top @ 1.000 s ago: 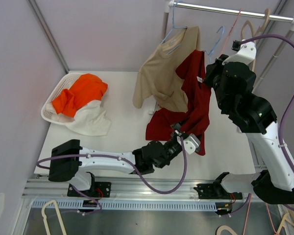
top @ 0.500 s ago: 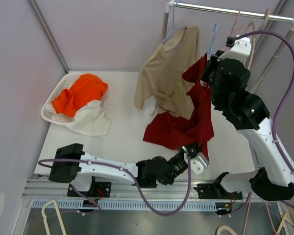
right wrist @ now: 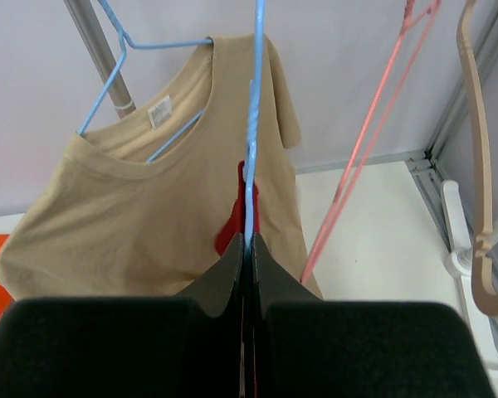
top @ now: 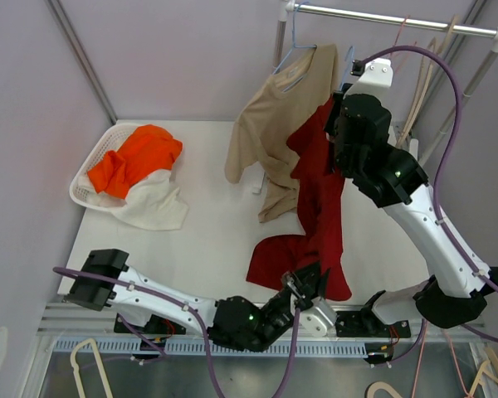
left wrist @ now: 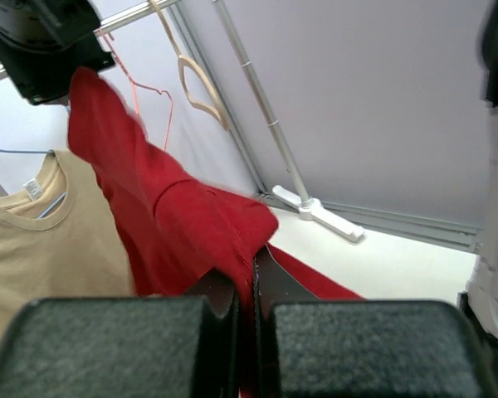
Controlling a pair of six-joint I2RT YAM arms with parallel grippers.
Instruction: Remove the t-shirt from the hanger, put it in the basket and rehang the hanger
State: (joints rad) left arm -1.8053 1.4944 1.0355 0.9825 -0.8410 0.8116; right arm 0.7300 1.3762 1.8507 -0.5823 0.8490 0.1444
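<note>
- Top external: the red t-shirt (top: pixel 319 199) hangs from beside the rail (top: pixel 390 18), over the table's (top: pixel 207 240) far right, down to its near edge. The left arm (top: pixel 166 294) lies low along that edge and the right arm (top: pixel 415 215) reaches up.
- Left wrist: the left end effector (left wrist: pixel 253 286) is pinched together on the red fabric.
- Right wrist: the right end effector (right wrist: pixel 247 249) is clamped on the blue hanger (right wrist: pixel 255 99). The beige t-shirt's (right wrist: pixel 149 207) neck label (right wrist: pixel 159 109) is too small to read.

High rear overview of table (top: pixel 212 228); close upward wrist views; red t-shirt (left wrist: pixel 174 224) in all three.
</note>
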